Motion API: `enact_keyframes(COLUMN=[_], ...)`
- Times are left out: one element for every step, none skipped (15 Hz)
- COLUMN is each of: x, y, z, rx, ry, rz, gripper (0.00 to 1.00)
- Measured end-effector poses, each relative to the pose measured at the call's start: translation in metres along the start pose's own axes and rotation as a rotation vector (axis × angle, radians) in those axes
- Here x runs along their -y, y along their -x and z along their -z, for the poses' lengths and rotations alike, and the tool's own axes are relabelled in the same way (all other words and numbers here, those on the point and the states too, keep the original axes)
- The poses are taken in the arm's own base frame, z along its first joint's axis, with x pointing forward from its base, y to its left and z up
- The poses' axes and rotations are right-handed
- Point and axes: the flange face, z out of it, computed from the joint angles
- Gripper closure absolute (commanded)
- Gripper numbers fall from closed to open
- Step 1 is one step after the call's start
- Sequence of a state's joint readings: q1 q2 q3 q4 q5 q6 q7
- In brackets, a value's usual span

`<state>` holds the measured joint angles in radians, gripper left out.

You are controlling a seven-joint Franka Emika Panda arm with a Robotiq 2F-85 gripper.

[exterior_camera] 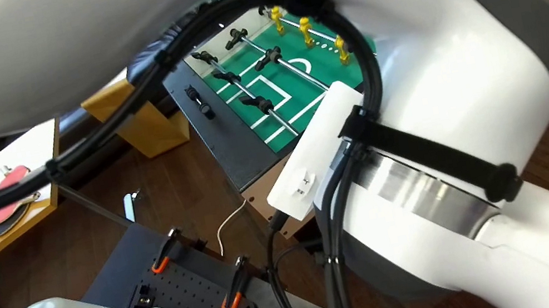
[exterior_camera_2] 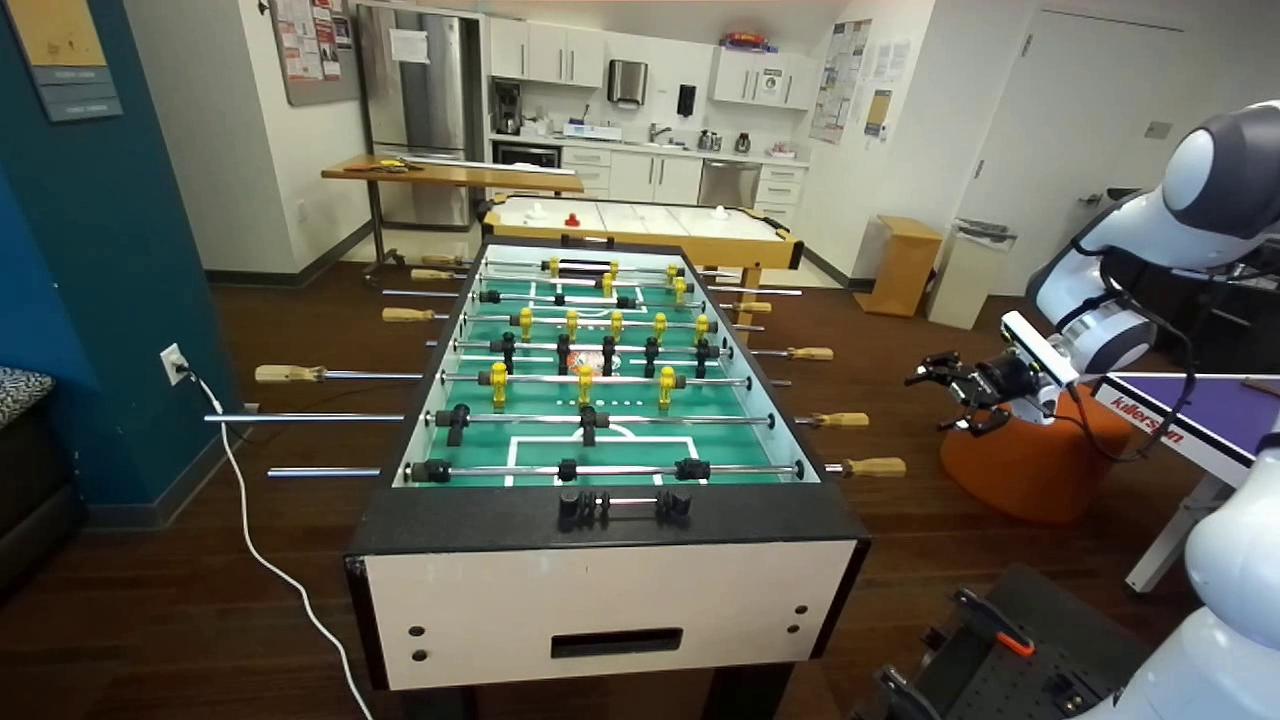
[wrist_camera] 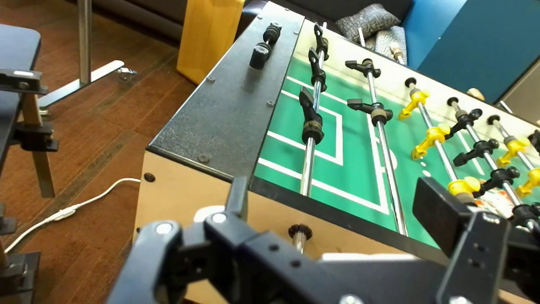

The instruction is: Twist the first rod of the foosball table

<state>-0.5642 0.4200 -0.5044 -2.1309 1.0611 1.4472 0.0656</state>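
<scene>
Mid-floor in an exterior view stands the foosball table (exterior_camera_2: pixel 480 595), biggest thing on my list; my arm (exterior_camera_2: pixel 1180 215) is beside it. I'd call it approach stage, twist not yet begun. Worst case: I descend too steeply and the wrist bangs the tan side wall (wrist_camera: pixel 181 190), since the wrist sits higher than its rim (wrist_camera: pixel 278 194). Next, the first rod (exterior_camera_2: pixel 650 470), by my reading the one nearest the black end (exterior_camera_2: pixel 600 537), could slide or bind instead of turning if I pinch off-axis. Cables (exterior_camera: pixel 332 273) dangle off the arm; rolling the wrist might snag them on the pegboard (exterior_camera: pixel 202 302). My gripper (wrist_camera: pixel 331 198) has its fingers spread wide, nothing held; the wrist view overlaps it with the table, but an exterior view puts it apart. Edges and room: floor (exterior_camera_2: pixel 895 425) shows between it and the tan handle (exterior_camera_2: pixel 878 467), so I'd stay outside the wall and come down past the handle's outer end. Tight spot is the neighbouring handle (exterior_camera_2: pixel 840 420), near; too wide a spread might clip it. Smallest, the bushing (wrist_camera: pixel 300 231) where the rod leaves the wall: the wrist view shows no handle beyond it, gripper body blocks, so a blind grab may miss.
</scene>
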Motion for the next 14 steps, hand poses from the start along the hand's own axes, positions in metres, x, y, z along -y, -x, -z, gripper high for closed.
enact_keyframes(x=[-0.001,-0.002,-0.004,-0.005,-0.007,-0.009,-0.011,-0.013,-0.015,-0.017,-0.018,-0.02,-0.022,-0.025], y=[-0.001,-0.003,-0.007,-0.013,-0.02,-0.029,-0.037,-0.045,-0.053,-0.062,-0.07,-0.079,-0.087,-0.095], z=[0.0,0.0,0.001,0.003,0.006,0.01,0.015,0.019,0.023,0.026,0.027,0.027,0.027,0.025], rx=[0.0,0.002,0.002,0.002,0.005,0.01,0.019,0.035,0.058,0.088,0.119,0.153,0.187,0.223], ry=[0.0,-0.003,-0.006,-0.009,-0.013,-0.019,-0.025,-0.028,-0.026,-0.023,-0.021,-0.016,-0.011,-0.004], rz=[-0.004,-0.028,-0.067,-0.12,-0.175,-0.228,-0.28,-0.33,-0.376,-0.421,-0.464,-0.507,-0.547,-0.588], gripper=[0.0,0.0,0.0,0.0,0.0,0.0,0.0,0.0,0.0,0.0,0.0,0.0,0.0,0.0])
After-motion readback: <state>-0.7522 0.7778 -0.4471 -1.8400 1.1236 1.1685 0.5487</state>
